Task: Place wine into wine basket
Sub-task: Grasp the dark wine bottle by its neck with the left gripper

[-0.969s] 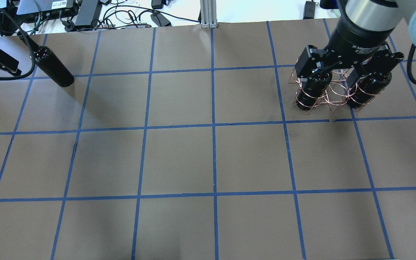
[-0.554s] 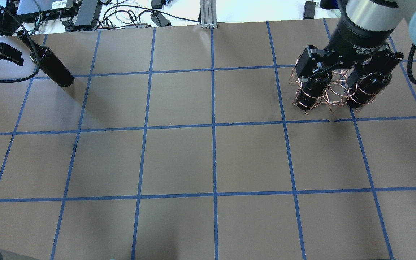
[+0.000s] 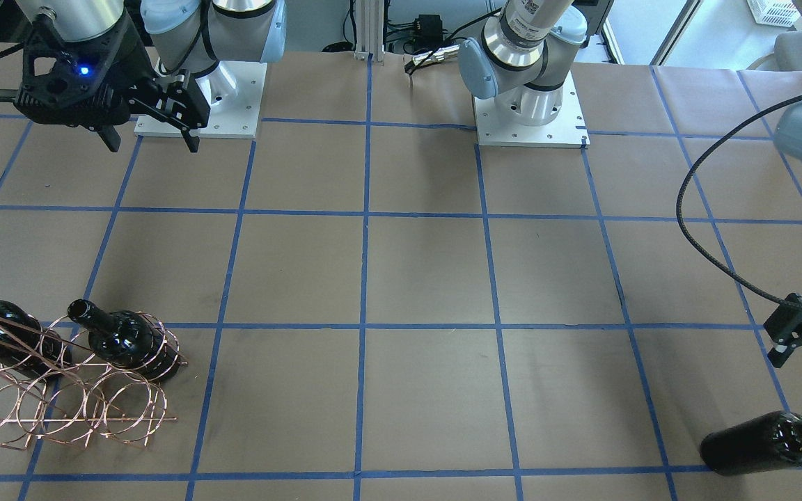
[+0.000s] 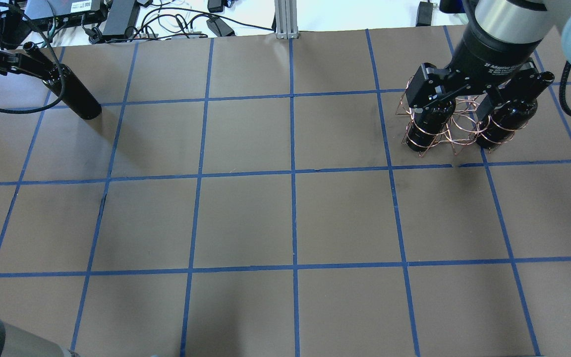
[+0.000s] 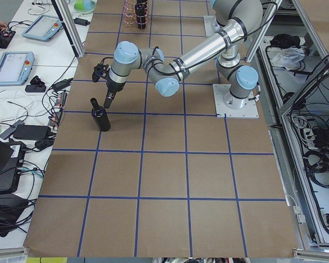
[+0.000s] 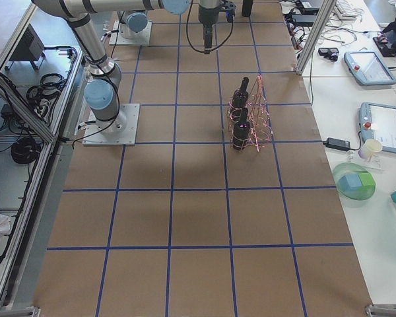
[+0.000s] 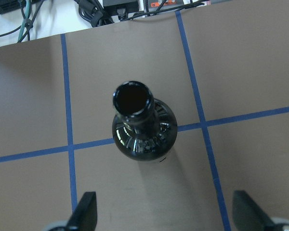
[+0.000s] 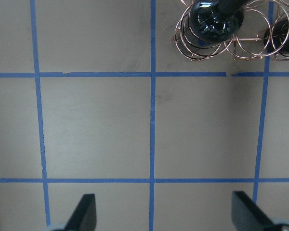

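A black wine bottle (image 4: 75, 94) stands upright at the table's far left; it also shows in the front view (image 3: 756, 445) and the left wrist view (image 7: 142, 130). My left gripper (image 4: 25, 63) is open and empty, hovering beside the bottle's neck; in its wrist view (image 7: 168, 216) the bottle lies ahead of the fingertips, not between them. The copper wine basket (image 3: 60, 403) sits at the far right and holds two alike bottles (image 3: 122, 341) (image 3: 4, 341). My right gripper (image 3: 152, 142) is open and empty, well above the table, near the basket (image 4: 456, 124).
Brown paper with a blue tape grid covers the table (image 4: 290, 218). Cables and electronics (image 4: 117, 20) lie past the far edge. The left arm's black cable (image 3: 707, 243) loops over the table. Both arm bases (image 3: 530, 111) stand on the robot's side.
My left gripper has moved toward the far edge and sideways to the standing bottle's neck. The right arm, the basket and the bottles have not moved.
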Controlling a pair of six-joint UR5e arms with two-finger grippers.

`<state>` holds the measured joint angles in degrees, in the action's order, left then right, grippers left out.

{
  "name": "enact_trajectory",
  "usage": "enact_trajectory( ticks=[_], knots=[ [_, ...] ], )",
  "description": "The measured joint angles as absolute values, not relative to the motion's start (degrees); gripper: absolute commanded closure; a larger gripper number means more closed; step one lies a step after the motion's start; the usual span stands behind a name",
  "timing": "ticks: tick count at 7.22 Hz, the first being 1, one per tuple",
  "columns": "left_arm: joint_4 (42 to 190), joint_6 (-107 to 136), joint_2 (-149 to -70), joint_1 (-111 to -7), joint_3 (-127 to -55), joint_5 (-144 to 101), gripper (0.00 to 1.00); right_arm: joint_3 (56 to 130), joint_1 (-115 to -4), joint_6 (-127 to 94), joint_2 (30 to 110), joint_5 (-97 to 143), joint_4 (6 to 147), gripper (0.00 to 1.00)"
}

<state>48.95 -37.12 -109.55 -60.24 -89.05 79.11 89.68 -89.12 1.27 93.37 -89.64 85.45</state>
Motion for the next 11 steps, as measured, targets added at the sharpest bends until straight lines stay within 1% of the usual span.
enact_trajectory(
  ticks=[2, 6, 8, 9, 10, 11],
  knots=[
    [44.9, -37.1, -110.9, -60.2, -88.7, 78.9, 0.0, 89.9, -89.1, 1.2, 93.3, -89.6, 85.5, 0.0],
    [42.0, -36.9, -114.1, -60.3, -85.1, 74.7, 0.01, 90.0, -89.0, 1.3, 93.3, -89.7, 85.4, 0.0],
    [40.2, -36.9, -115.3, -60.2, -84.9, 72.9, 0.11, 90.0, -89.0, 1.3, 93.3, -89.7, 85.4, 0.0],
    [40.0, -36.9, -115.7, -60.2, -84.7, 72.0, 0.11, 90.0, -89.0, 1.3, 93.3, -89.7, 85.4, 0.0],
    [39.9, -36.8, -116.1, -60.2, -84.5, 71.5, 0.13, 90.0, -89.0, 1.3, 93.4, -89.7, 85.4, 0.0],
    [39.9, -36.8, -116.3, -60.1, -84.5, 71.3, 0.31, 90.0, -89.0, 1.3, 93.4, -89.7, 85.4, 0.0]
  ],
)
